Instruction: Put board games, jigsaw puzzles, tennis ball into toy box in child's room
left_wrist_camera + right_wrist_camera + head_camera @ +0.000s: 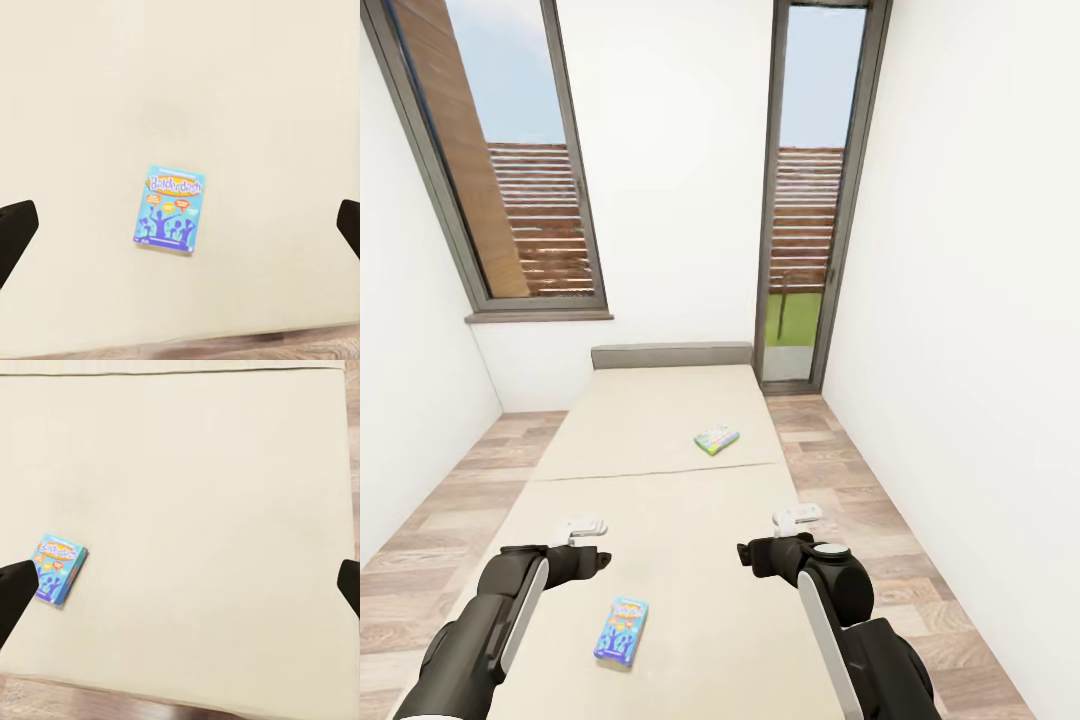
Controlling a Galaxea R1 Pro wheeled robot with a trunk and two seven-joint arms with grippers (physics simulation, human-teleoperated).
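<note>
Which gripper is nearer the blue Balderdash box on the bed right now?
Left. The left gripper hovers just up-bed of the blue Balderdash box, almost over it. The right gripper hovers farther off toward the bed's other side. Both have open jaws.

Daylight is coming through two tall grey-framed windows [525,160] in white walls [970,250]; wood-plank floor [430,540] is flanking the bed [660,440].

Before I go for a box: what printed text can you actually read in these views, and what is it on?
"Balderdash": on the blue board game lying on the bed, near the left gripper.
Its smaller print: too small to read.
The far pale-green board game: print too blurred to read.
</note>
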